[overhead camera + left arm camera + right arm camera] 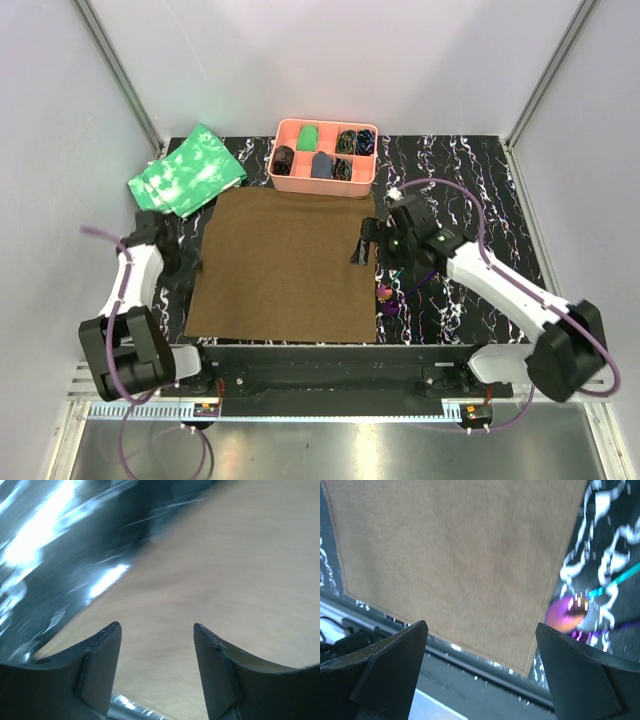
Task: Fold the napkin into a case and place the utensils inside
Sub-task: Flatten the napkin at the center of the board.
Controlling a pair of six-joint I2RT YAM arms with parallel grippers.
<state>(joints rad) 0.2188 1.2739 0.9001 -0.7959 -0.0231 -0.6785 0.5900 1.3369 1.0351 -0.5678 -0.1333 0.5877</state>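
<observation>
Black marbled bench [480, 200]: brown napkin [285, 265] spread flat and unfolded at centre, seemingly ready for a first fold; utensils [385, 298] just beside its right edge for later loading; left gripper [156, 627] and right gripper [481, 626], jaws apart and empty, at opposite edges.

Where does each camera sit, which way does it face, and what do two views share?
Top external: above, behind the arms, facing down on the table; both arms, left gripper and right gripper show.
Left wrist: on the left arm, facing the napkin edge; its open fingers show.
Right wrist: on the right arm, facing napkin corner and utensils; its open fingers show.
Shared: all three see the napkin; top and right wrist, the utensils.
</observation>
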